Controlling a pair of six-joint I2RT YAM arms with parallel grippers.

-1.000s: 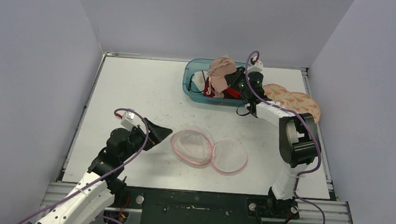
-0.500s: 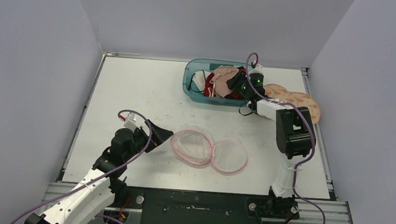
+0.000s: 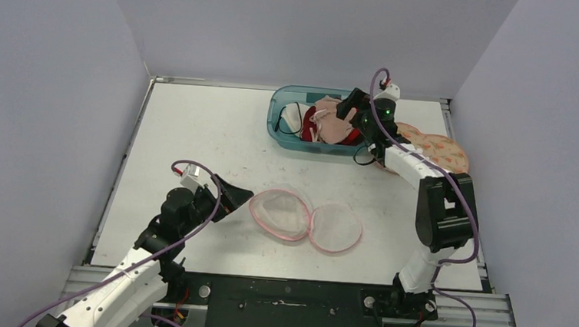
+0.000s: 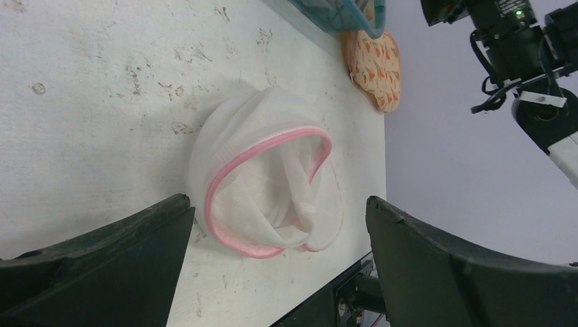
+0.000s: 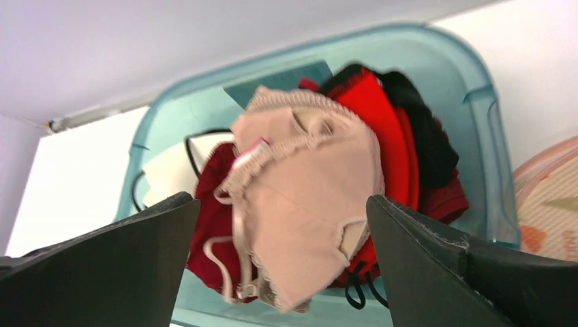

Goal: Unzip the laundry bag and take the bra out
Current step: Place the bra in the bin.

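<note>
Top external view: caught right gripper [image 3: 350,104] above teal tub [image 3: 275,110], jaws spread wide, gripping nothing.

Found beige bra [image 3: 334,120] lying in that tub on top of red and black garments [image 5: 402,136], framed between the spread fingers in the right wrist view and clear of both. Saw laundry bag [image 3: 305,220], white mesh with pink rim, unzipped and lying flat in two halves on table [image 3: 197,126], toward its near edge. Saw left gripper [image 3: 230,194] just beside the bag's left half, jaws likewise spread wide and empty. Noted peach patterned pad [image 3: 441,147] lying right of the tub.
</note>
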